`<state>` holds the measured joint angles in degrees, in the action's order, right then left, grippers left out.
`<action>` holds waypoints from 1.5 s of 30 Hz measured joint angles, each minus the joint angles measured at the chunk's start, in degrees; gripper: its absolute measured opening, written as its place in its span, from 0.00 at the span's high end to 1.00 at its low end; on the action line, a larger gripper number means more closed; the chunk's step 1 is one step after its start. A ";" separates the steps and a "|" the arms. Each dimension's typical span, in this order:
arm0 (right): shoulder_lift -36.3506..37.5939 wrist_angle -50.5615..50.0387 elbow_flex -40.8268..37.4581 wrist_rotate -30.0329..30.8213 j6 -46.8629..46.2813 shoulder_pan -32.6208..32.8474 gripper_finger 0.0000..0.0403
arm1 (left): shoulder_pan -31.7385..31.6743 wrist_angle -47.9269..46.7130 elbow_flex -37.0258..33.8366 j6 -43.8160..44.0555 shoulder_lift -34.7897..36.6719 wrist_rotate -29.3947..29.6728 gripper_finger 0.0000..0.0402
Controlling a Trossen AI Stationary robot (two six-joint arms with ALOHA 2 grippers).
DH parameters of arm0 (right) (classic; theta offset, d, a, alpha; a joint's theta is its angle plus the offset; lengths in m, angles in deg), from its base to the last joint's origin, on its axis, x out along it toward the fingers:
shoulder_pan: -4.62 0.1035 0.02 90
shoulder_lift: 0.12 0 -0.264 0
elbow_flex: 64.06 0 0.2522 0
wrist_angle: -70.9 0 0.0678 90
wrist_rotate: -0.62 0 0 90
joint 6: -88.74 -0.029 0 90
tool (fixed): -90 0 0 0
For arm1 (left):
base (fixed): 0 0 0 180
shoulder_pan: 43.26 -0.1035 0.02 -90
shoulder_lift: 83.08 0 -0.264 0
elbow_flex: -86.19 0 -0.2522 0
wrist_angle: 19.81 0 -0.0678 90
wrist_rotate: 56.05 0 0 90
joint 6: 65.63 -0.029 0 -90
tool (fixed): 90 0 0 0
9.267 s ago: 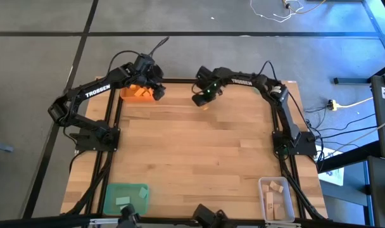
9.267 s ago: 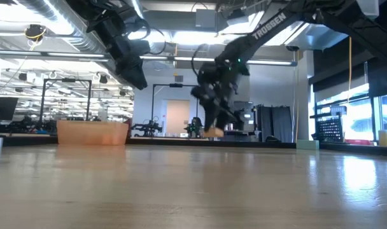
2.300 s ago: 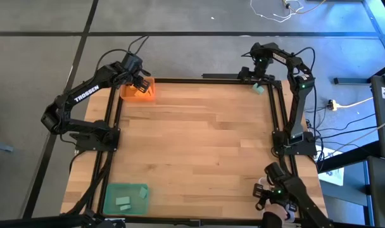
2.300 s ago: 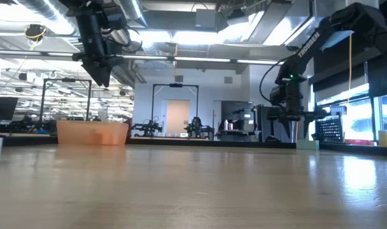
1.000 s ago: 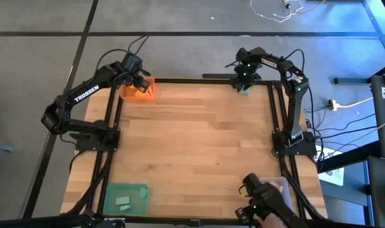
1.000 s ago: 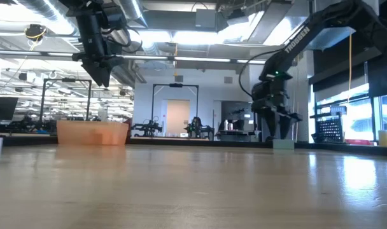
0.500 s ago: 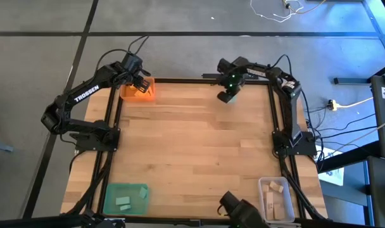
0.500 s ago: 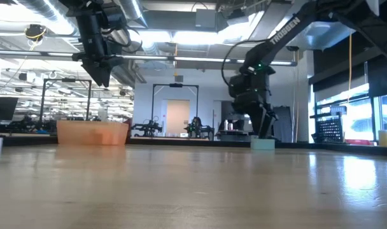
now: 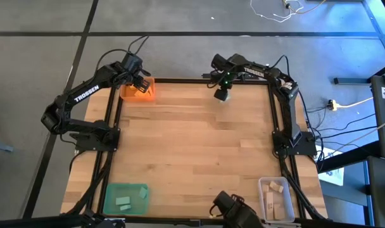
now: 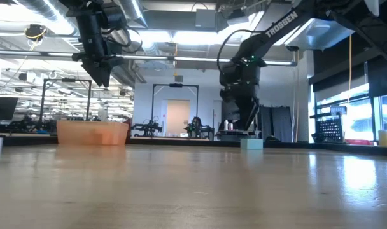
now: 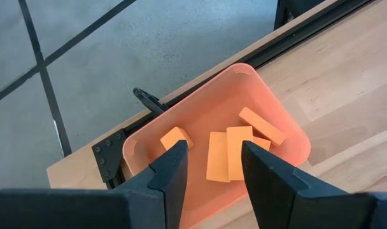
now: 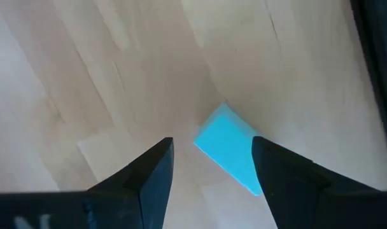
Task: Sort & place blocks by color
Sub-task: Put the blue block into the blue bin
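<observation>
A teal block (image 12: 224,147) sits between the fingertips of my right gripper (image 12: 211,143), which is part open and points almost straight down near the table's far edge, right of the middle (image 9: 222,94). In the low view the block (image 10: 251,144) shows just under the fingertips, at table height. My left gripper (image 11: 211,162) hangs open above the orange tray (image 11: 279,111) at the far left corner. Several orange blocks (image 11: 219,156) lie flat on that tray's floor. My right gripper has the teal block only at the free ends of its fingers, coming from above. The block lies slantwise between them, and one end (image 12: 249,172) runs in behind one finger (image 12: 276,181). A narrow gap seems to show at the other finger. I cannot tell whether the block clears the table.
A green tray (image 9: 125,197) with teal blocks stands at the near left corner. A clear tray (image 9: 276,197) with pale wood blocks stands at the near right. A dark object (image 9: 227,208) shows at the near edge. Bare wooden tabletop (image 9: 192,145) lies between.
My right gripper has travelled along the far edge toward the table's left, rolling its wrist as it went. The teal block has gone with it under the fingertips and has turned about. The dark object at the near edge has also shifted left.
</observation>
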<state>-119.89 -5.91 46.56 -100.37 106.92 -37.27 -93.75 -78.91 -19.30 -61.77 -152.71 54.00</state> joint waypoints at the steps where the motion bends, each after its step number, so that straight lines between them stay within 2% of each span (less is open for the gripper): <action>1: 0.00 -0.11 0.00 0.06 2.12 0.00 0.47 | 0.00 -0.01 0.00 0.00 0.00 0.00 0.66; 9: 0.07 -0.23 -0.01 1.49 18.73 -0.11 0.47 | -0.01 -0.01 0.00 0.00 0.00 -0.02 0.66; 15: 0.20 3.69 -2.97 1.47 30.83 -0.13 0.47 | -0.01 -0.01 0.00 0.02 0.00 -0.01 0.66; 24: 0.22 5.46 -4.64 4.27 36.44 -0.15 0.47 | -0.01 -0.02 0.00 0.00 0.00 -0.02 0.66; 33: 0.22 4.45 -4.63 4.31 37.80 -0.15 0.47 | -0.01 -0.02 0.00 0.02 0.00 -0.02 0.66; 38: 0.22 5.27 -7.24 3.85 38.74 -0.15 0.47 | -0.01 -0.02 0.00 0.02 0.00 -0.02 0.66; 45: 0.22 13.51 -12.95 4.76 39.61 0.16 0.47 | -0.01 -0.01 0.00 0.00 0.00 -0.15 0.66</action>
<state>-119.67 7.60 33.61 -95.61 146.53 -37.11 -93.76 -78.92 -19.30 -61.76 -152.71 53.85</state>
